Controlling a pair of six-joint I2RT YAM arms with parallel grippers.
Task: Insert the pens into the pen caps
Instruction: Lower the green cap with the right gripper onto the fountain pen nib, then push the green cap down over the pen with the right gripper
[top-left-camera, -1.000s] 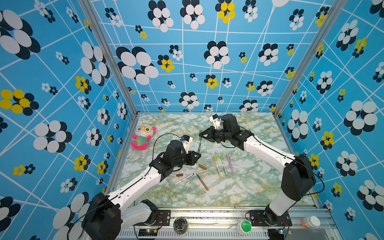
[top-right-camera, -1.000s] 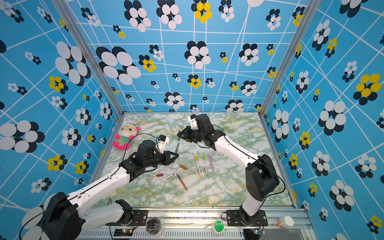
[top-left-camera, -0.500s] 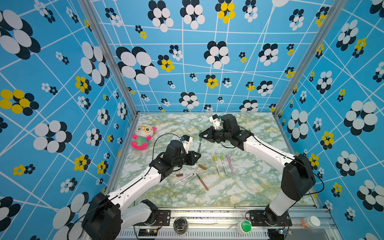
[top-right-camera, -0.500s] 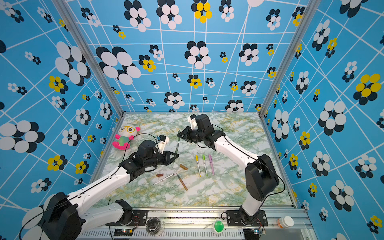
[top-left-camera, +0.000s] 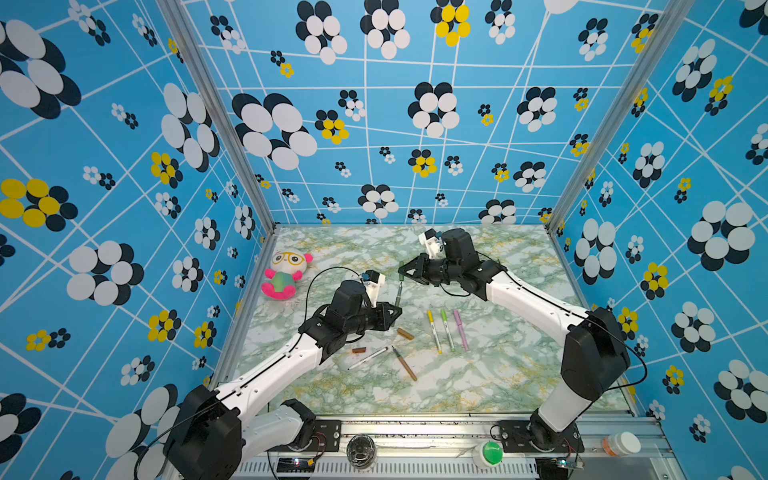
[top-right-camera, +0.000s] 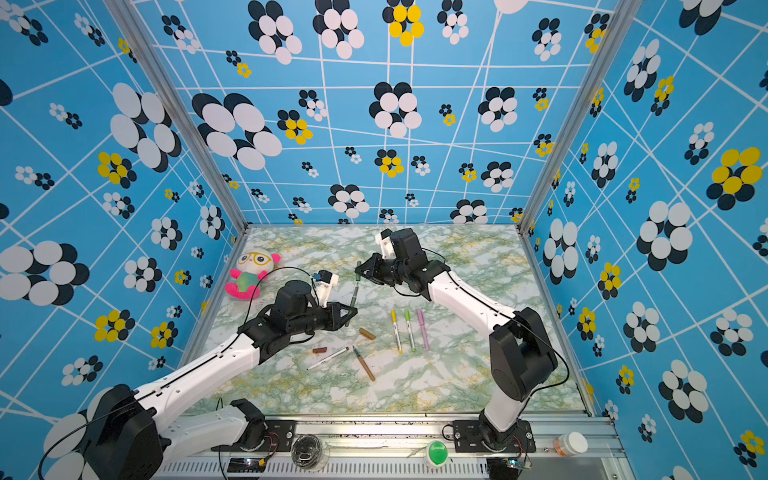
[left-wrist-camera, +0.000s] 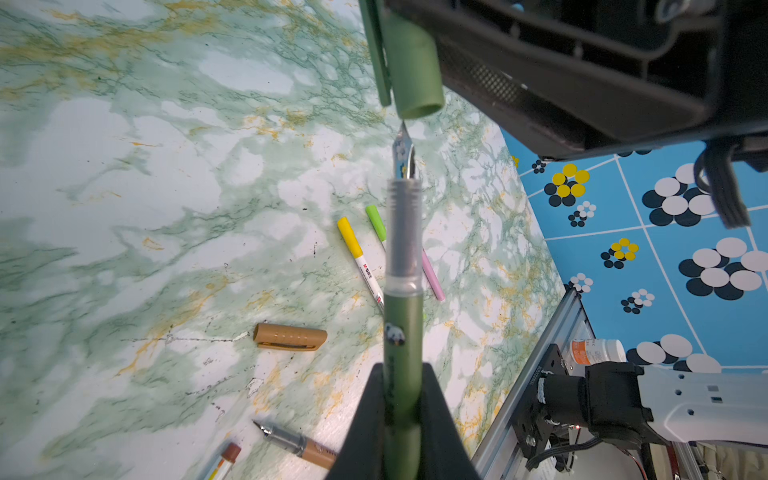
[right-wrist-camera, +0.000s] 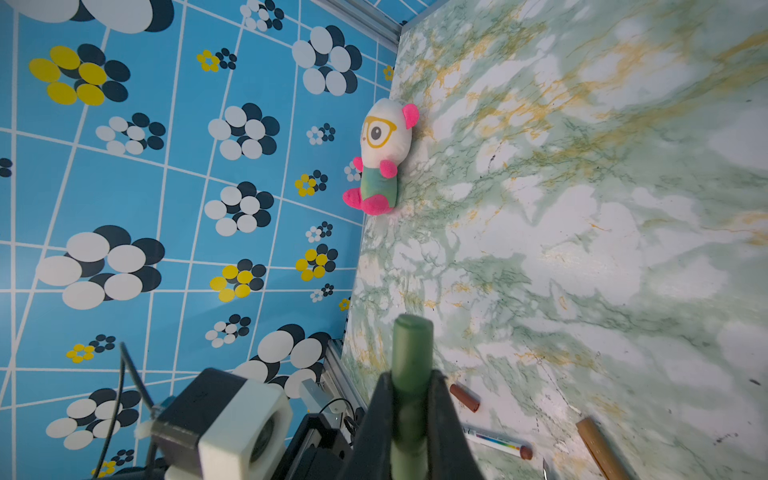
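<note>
My left gripper (top-left-camera: 397, 309) (left-wrist-camera: 402, 374) is shut on the dark-green pen (top-left-camera: 398, 295) (left-wrist-camera: 403, 324), which points up and away with its nib bare. My right gripper (top-left-camera: 402, 272) (right-wrist-camera: 411, 378) is shut on the dark-green pen cap (left-wrist-camera: 415, 70) (right-wrist-camera: 411, 353), open end toward the nib. In the left wrist view the nib sits just short of the cap's mouth, outside it. On the table lie a tan cap (top-left-camera: 405, 333), a brown cap (top-left-camera: 359, 350), a white pen with a brown tip (top-left-camera: 368, 357) and a tan pen (top-left-camera: 404, 362). Yellow (top-left-camera: 433, 330), light-green (top-left-camera: 446, 328) and pink (top-left-camera: 460, 328) pens lie capped, side by side.
A plush panda toy (top-left-camera: 284, 274) sits at the table's left edge near the wall. Patterned blue walls close the table on three sides. On the front rail stand a jar with a green top (top-left-camera: 490, 453) and a small white bottle (top-left-camera: 621, 444).
</note>
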